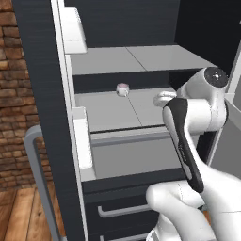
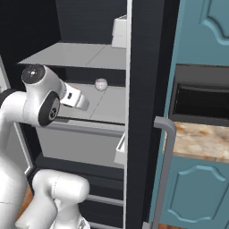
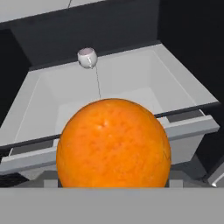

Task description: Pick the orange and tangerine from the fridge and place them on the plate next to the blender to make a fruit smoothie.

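Left base view: the fridge (image 1: 47, 94) stands open, grey shelves bare but for a small whitish round item (image 1: 122, 89) sitting mid-shelf. The white arm (image 1: 193, 117) reaches in from the right, its hand hidden behind its own wrist.

Right base view: same small item (image 2: 101, 84) on the shelf, arm bent in front of it, teal cabinets (image 2: 201, 192) off to the right.

Hand view: a big orange (image 3: 113, 144) sits right up against the camera, covering the fingertips, so I cannot tell how the claw is set. Beyond it, a pale closed drawer (image 3: 183, 87).
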